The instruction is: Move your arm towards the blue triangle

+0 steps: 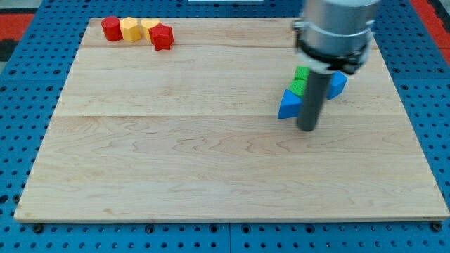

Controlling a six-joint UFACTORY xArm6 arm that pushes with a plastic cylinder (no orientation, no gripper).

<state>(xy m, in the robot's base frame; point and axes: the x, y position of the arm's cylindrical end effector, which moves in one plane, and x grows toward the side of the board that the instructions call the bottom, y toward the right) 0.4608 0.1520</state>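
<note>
The blue triangle [288, 105] lies on the wooden board [176, 154] at the view's right. My tip [306, 129] rests on the board just right of and slightly below the triangle, close to it; I cannot tell if they touch. The rod hides part of the cluster behind it. Two green blocks [299, 80] sit just above the triangle, and another blue block [338, 83] shows to the rod's right.
At the view's top left, a row of blocks: a red block [111, 29], a yellow block [129, 29], another yellow block [148, 27], a red block [162, 36]. The board lies on a blue pegboard [21, 105].
</note>
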